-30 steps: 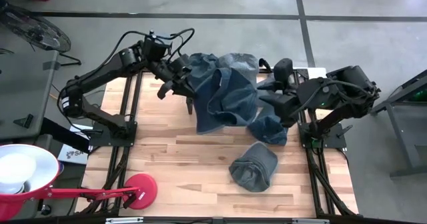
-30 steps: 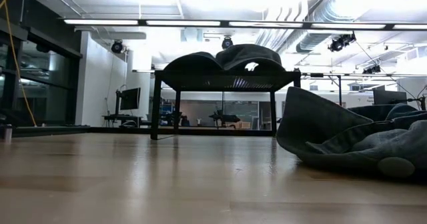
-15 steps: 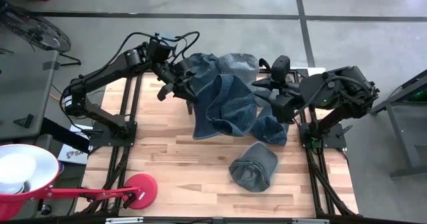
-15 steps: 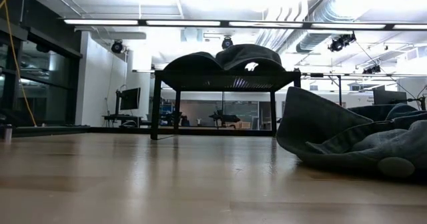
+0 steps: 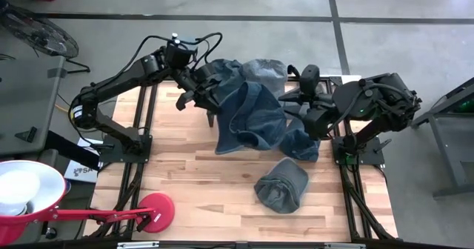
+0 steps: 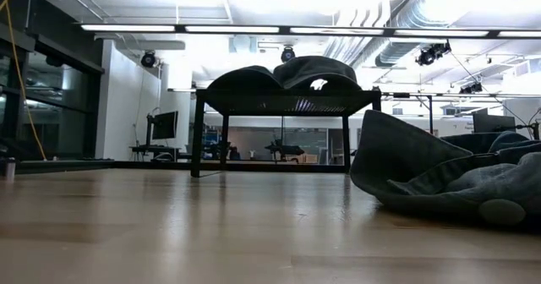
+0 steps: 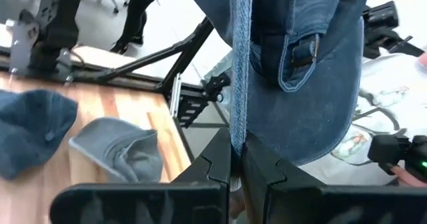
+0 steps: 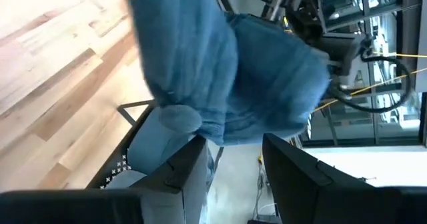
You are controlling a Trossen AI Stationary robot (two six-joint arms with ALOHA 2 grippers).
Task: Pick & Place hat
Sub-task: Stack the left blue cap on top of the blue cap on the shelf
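The left arm reaches from its base at the table's left edge up and across toward the far middle, elbow raised, wrist turned toward the centre. The left gripper (image 7: 237,159) is closed tight on the edge of a blue denim hat (image 5: 252,115), which hangs in the air over the far middle of the table; the left wrist view shows the cloth pinched edge-on between the two dark fingers (image 7: 212,159), with a strap and buckle on the hat's body beyond them.

The right arm folds in from the table's right edge, its forearm pointing left toward the same hat. The right gripper (image 8: 233,159) has its fingers partly apart, just beside the hanging denim. They do not grip the cloth yet.

The wooden table (image 5: 185,182) is pale butcher-block planking. A grey cap (image 5: 282,183) lies crumpled on it near the front right, and a darker blue hat (image 5: 300,145) lies between it and the right gripper. At the far edge stands a small black rack (image 6: 275,123) with hats draped over its top. A red lamp base (image 5: 153,210) sits at the near left corner, with a red-rimmed white bowl-shaped shade (image 5: 18,193) just off the table.

Beyond the table, the low view looks into a bright open workroom with ceiling strip lights (image 6: 279,29) and ducting.
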